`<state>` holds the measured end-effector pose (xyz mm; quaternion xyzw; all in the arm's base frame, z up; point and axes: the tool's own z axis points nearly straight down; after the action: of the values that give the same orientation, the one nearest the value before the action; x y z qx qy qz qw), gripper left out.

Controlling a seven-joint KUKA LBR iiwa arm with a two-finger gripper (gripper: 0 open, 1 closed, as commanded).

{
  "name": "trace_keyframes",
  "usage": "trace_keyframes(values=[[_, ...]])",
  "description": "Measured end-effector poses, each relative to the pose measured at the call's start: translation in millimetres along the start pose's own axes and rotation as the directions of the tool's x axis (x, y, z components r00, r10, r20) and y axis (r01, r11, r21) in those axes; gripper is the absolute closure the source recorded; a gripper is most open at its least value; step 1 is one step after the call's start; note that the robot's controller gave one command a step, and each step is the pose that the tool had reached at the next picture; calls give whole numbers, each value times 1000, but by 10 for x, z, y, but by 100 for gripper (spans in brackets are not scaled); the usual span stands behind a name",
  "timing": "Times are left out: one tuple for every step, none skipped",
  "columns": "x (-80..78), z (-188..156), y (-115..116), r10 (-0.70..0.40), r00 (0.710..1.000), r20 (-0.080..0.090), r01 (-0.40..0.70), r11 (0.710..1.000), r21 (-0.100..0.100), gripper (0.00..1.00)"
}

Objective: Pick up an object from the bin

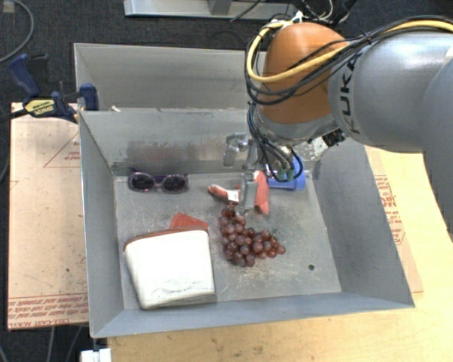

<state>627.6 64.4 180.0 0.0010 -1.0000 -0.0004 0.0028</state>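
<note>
Gripper (251, 194) hangs low at bin (98, 202) centre, just beside pink pieces (225, 194), near grape bunch (248, 237) — prob. lining up a pick; grip state can't be told.

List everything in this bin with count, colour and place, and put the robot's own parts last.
sunglasses: one pair, purple, back left of the bin floor.
block: one, white, front left.
flat piece: one, orange-red, at the block's back edge.
grapes: one bunch, dark red, middle of the floor.
pink thing: salmon pink, beside the gripper, partly hidden; count unclear.
blue thing: one, behind the gripper, mostly hidden.
bin: one, grey metal.
arm: one, silver with an orange cover, reaching in from the right.
gripper: one, by the pink thing, just behind the grapes.
</note>
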Motion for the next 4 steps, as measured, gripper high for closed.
trace_keyframes(values=[[-12, -50, -2, 1, 1000, 7, -1, 1000, 0, 0], [128, 213, -367, -9, 1000, 8, 9, 1000, -2, 0], [131, 155, -686, 120, 993, 2, -120, 993, -1, 0], [-74, 332, -524, 151, 988, 19, -151, 989, -4, 0]])
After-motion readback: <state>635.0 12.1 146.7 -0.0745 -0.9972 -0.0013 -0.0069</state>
